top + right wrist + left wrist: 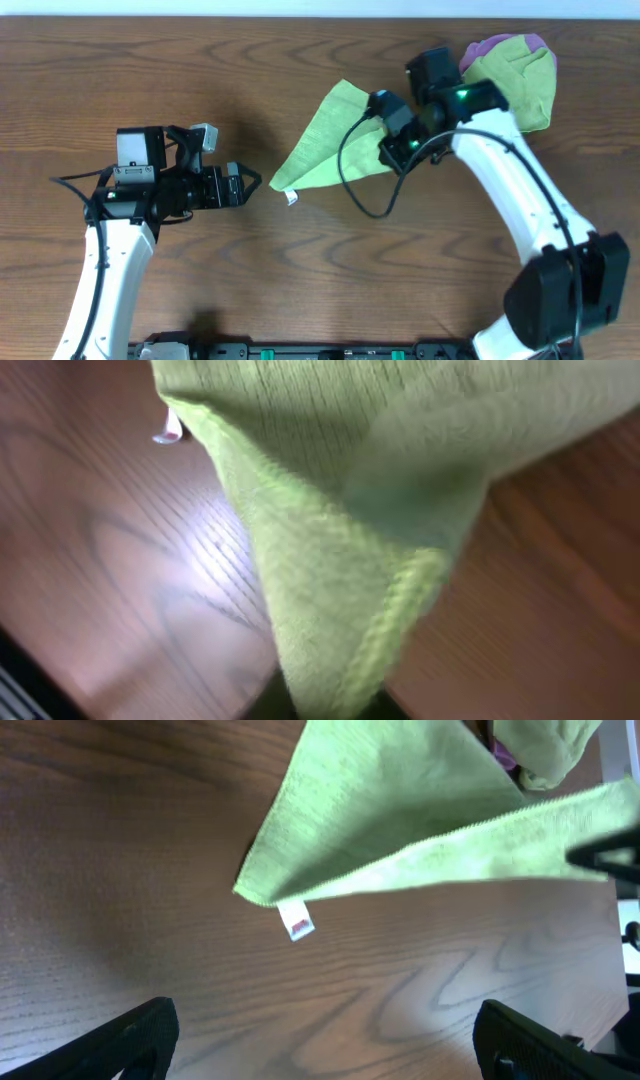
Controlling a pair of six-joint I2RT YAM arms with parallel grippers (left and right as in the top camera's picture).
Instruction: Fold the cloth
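Note:
The lime-green cloth (325, 140) lies partly doubled over on the wooden table, its small white tag (291, 197) at the near left corner. My right gripper (392, 152) is shut on the cloth's right edge and holds it lifted. In the right wrist view the cloth (340, 540) drapes down into the jaws of that gripper (330, 705), and the tag (168, 430) shows at the upper left. My left gripper (250, 185) stands open just left of the cloth, touching nothing. In the left wrist view the cloth (400, 830) and its tag (297, 923) lie ahead of the left gripper (320, 1035), whose jaws are spread wide.
A heap of green and purple cloths (515, 65) sits at the back right, just behind the right arm. A black cable (360, 190) loops from the right arm over the table near the cloth. Bare wooden table (200, 70) extends to the left and front.

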